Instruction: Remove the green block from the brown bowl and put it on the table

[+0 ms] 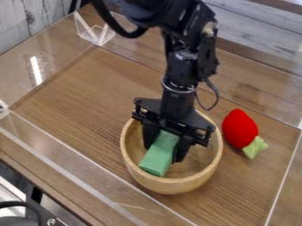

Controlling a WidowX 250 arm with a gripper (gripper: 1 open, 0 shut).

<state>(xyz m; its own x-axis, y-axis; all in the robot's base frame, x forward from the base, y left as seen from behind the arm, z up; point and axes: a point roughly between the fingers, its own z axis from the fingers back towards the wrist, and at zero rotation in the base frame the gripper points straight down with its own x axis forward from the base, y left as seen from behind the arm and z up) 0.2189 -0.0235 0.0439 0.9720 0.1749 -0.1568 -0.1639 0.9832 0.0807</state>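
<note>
The brown bowl [132, 155] stands on the table [83, 97] near the front middle. My gripper [168, 146] reaches straight down into the bowl from above. Its two black fingers [147, 139] are shut on the green block [158, 158]. The block is tilted, with its lower end inside the bowl, near the bottom. Whether it still touches the bowl's floor I cannot tell.
A red strawberry toy [241, 127] with a pale green leaf lies just right of the bowl. Clear acrylic walls [48, 53] run along the table's edges. A small clear stand [94, 33] sits at the back left.
</note>
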